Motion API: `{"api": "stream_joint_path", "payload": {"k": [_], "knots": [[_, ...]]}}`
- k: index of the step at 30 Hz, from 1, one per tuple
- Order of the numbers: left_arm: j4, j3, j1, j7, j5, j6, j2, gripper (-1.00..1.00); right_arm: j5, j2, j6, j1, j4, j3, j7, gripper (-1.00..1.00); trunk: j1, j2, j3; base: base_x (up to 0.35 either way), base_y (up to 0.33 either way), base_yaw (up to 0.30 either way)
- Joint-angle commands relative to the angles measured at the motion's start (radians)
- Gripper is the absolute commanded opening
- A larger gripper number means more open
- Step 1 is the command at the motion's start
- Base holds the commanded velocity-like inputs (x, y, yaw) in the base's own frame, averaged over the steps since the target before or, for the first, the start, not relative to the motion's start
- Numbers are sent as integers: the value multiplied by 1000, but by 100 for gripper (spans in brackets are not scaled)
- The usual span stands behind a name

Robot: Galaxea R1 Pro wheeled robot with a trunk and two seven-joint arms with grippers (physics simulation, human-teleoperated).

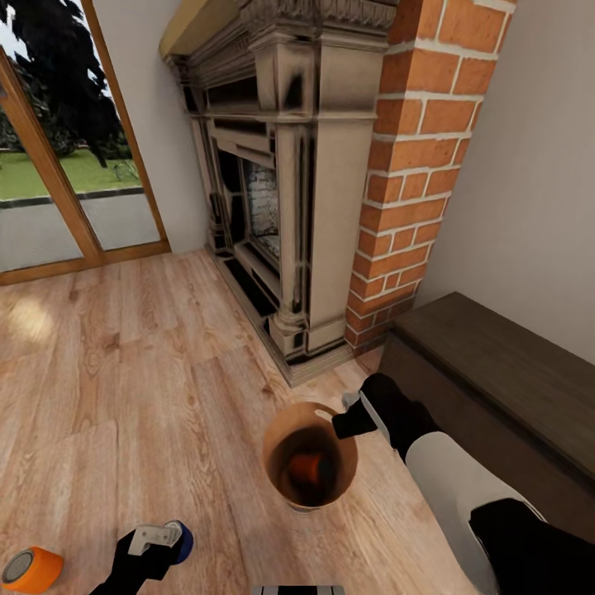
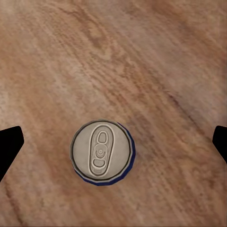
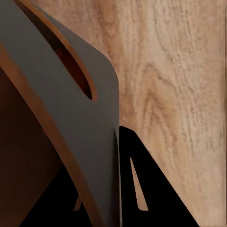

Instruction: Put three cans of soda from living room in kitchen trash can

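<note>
Two hands: left hand (image 2: 113,144) released over unlabelled blue can (image 2: 103,152), right hand (image 3: 101,189) seemingly grasping bin rim (image 3: 71,109).

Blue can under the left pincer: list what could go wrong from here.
1. The left pincer is open over the upright blue can, which sits a little off-centre; one finger may hit first and tip it.
2. The orange can stands upright nearby and could tip over if bumped.
3. The right pincer grips the bin by its rim only; it may tilt and spill the can inside.

Blue can (image 2: 102,151) — orange can (image 1: 31,568) — red-brick chimney (image 1: 417,157).
</note>
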Motion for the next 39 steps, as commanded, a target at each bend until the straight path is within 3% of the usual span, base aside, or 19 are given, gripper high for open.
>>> {"api": "stream_joint_path", "payload": {"k": [1,10,21,39], "knots": [[0,-2,0,1,-1,-1,0,100,-25,0,4,-11,1,-1,5,-100,0,0,0,0,0,0],[0,-4,0,0,-3,-3,0,100,-26,-3,4,-43,3,-3,6,-100,0,0,0,0,0,0],[0,-4,0,0,-3,-4,0,100,-26,-1,4,-45,4,-3,6,-100,5,-3,-43,0,0,0],[0,-4,0,0,2,-12,0,100,-26,0,4,-44,4,2,5,-100,5,-3,-43,34,14,0]]}}
